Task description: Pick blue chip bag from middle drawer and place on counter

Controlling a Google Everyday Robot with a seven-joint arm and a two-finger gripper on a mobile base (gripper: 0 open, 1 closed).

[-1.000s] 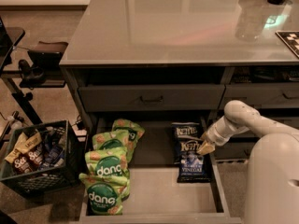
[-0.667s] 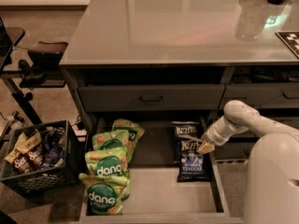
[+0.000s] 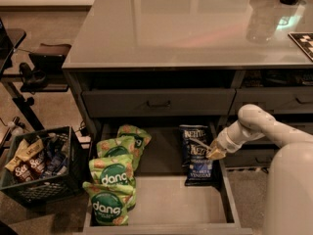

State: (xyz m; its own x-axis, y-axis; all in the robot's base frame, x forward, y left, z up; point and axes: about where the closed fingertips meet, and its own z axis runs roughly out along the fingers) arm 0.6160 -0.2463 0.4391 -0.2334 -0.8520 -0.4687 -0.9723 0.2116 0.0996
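- The drawer stands pulled out. Four green bags lie overlapped along its left side.
- Two blue bags lie overlapped at its right side. They are dark navy and crinkly with white lettering, and the nearer one has paler blue print low on its face.
- The gripper sits over the blue bags by the drawer's right wall. Whether it grasps one cannot be told.
- The white arm comes in from the right, elbow bent and forearm slanting down-left.
- One glossy counter spreads beyond.

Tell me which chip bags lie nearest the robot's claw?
The two dark navy crinkly Kettle bags at right, by the gripper; the green dang bags lie left.
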